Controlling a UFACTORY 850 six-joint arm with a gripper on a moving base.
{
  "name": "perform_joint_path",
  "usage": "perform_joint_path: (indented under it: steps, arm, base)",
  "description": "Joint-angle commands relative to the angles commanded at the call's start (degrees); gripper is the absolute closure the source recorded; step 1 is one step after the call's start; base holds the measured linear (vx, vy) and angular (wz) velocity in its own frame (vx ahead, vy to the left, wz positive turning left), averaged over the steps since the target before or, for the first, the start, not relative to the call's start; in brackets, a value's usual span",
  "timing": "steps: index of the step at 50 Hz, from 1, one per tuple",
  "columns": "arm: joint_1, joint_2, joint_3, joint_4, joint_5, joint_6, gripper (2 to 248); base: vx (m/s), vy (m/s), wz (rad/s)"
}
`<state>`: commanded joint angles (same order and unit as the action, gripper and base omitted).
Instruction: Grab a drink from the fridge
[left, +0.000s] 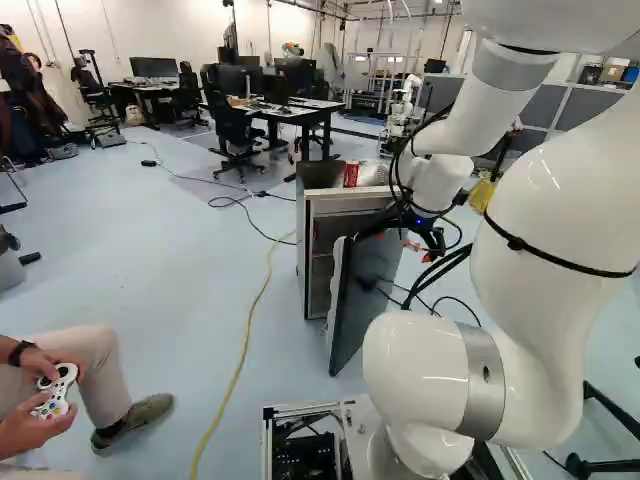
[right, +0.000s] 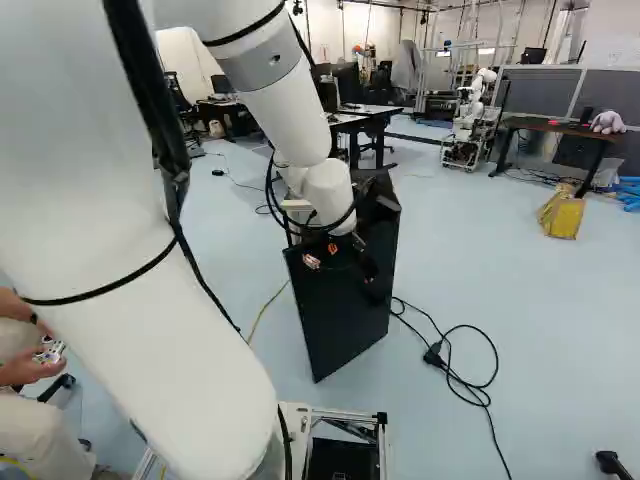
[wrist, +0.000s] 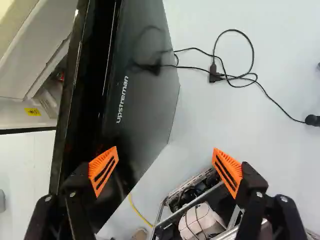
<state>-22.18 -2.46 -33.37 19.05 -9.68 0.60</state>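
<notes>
Nearest us is our one white arm (left: 555, 240), and at its end our one hand (right: 340, 257). We have its two fingers spread wide, each with one orange pad (wrist: 104, 170), and nothing is pinched between them. One finger overlaps the black fridge door (wrist: 142, 85) in the wrist view; we cannot tell whether they touch. The hand hangs at the door's upper part, and the door, just one, stands ajar. Beyond our hand is the one fridge (left: 318, 240). On its top, farther out than the hand, we count one red can (left: 350, 174), with something pale beside it that is partly hidden. That can is the drink we can make out. Through the door's gap, beside our hand, we see one yellow label (wrist: 32, 111) and a small red patch too tiny to name. Past the door from our hand, one looped black cord (wrist: 252, 77) lies on the floor (wrist: 215, 120). Back toward our base, near the hand's other finger in the wrist view, sits one open metal frame (wrist: 172, 197) with electronics inside.
</notes>
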Motion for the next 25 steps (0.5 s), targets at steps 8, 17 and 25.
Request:
perform_joint_path:
  steps: [8,17,25]
  arm:
    - [1.5,-0.1,-0.1,0.0,0.0,0.0,3]
    - [3.2,-0.4,-0.4,0.0,0.0,0.0,3]
    - [4.7,-0.7,-0.7,0.0,0.0,0.0,3]
  base:
    - [0.0,0.0,0.0]
    - [0.0,0.0,0.0]
    - [0.0,0.0,0.0]
